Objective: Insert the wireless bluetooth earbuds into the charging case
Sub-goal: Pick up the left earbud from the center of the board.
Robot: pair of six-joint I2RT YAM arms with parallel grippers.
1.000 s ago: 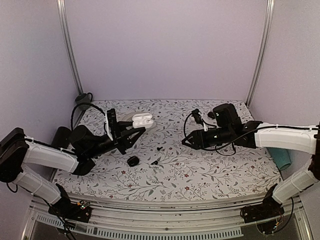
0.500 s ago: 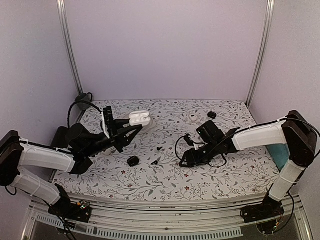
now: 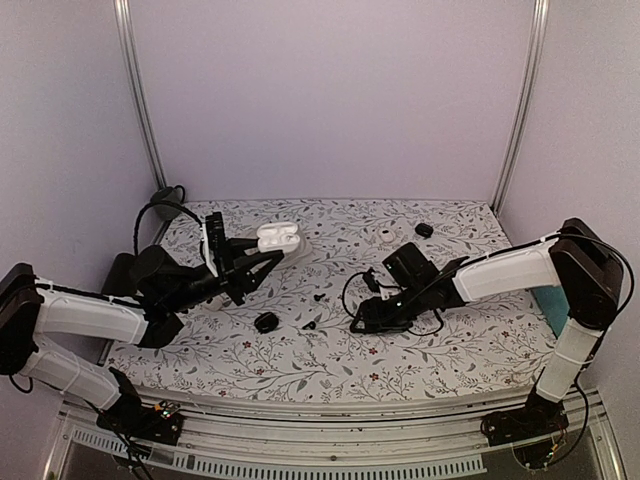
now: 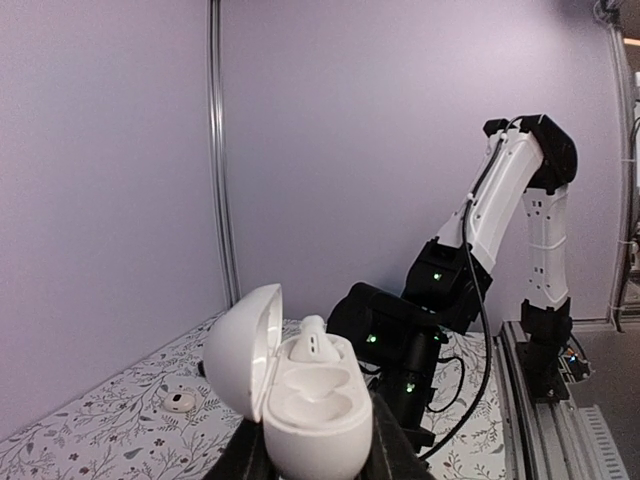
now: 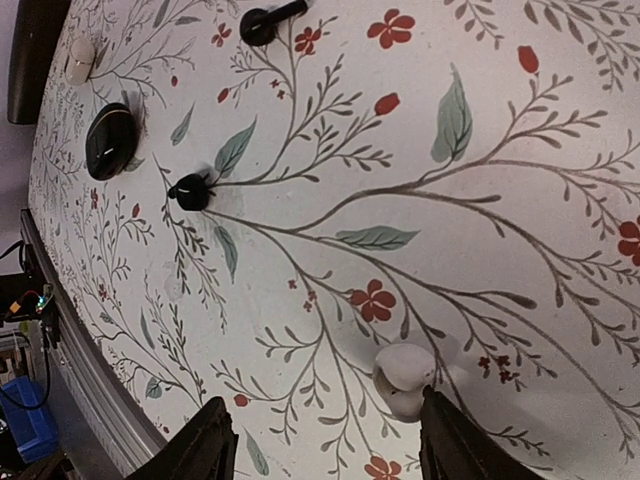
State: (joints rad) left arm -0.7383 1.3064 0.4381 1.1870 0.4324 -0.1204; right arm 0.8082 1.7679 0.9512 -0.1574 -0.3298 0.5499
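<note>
The white charging case [image 4: 305, 400] is held up above the table, lid open, with my left gripper [image 4: 320, 452] shut on its lower body. One white earbud [image 4: 315, 340] sits in the far socket and the near socket is bare. In the top view the case [image 3: 280, 238] is at the back left, at the tip of the left gripper [image 3: 272, 256]. A second white earbud [image 5: 405, 375] lies on the floral mat. My right gripper [image 5: 330, 450] hangs open low over it, and the earbud is just inside the right fingertip [image 5: 450, 440]. In the top view the right gripper [image 3: 358, 322] is mid-table.
A black oval piece [image 3: 265, 322] and two small black bits [image 3: 318, 298] [image 3: 309, 324] lie left of the right gripper. A small whitish piece [image 3: 385, 236] and a black piece [image 3: 424, 230] sit at the back. A teal object [image 3: 562, 315] is at the right edge.
My right arm swung left and dropped low over the mat, its jaws spreading wider. The left gripper with the case shifted slightly left.
</note>
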